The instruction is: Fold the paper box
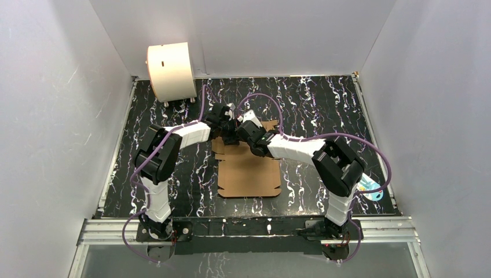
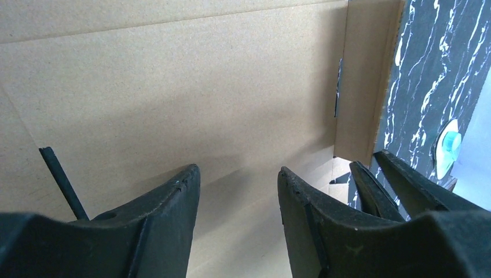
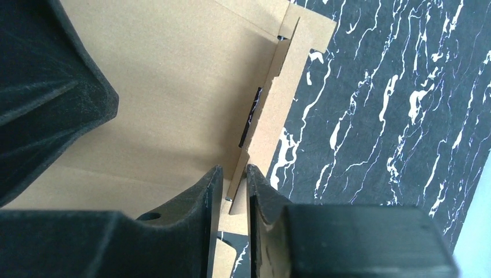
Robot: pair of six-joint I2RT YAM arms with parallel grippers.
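The paper box (image 1: 249,174) lies flat and brown in the middle of the black marbled table, its far end under both grippers. My left gripper (image 1: 230,126) hovers over the box's wide inner panel (image 2: 173,87); its jaws (image 2: 238,171) stand open with nothing between them. My right gripper (image 1: 246,128) sits just to its right at the box's side edge. In the right wrist view the raised side flap (image 3: 284,98) stands on edge between the right gripper (image 3: 234,168) jaws, which are slightly apart, with a gap showing beside the flap. The right fingers (image 2: 394,179) show beside the left ones.
A cream-white cylindrical drum (image 1: 171,70) stands at the back left corner. A small blue and white object (image 1: 370,188) lies at the table's right edge, also visible from the left wrist (image 2: 449,145). White walls enclose the table on three sides.
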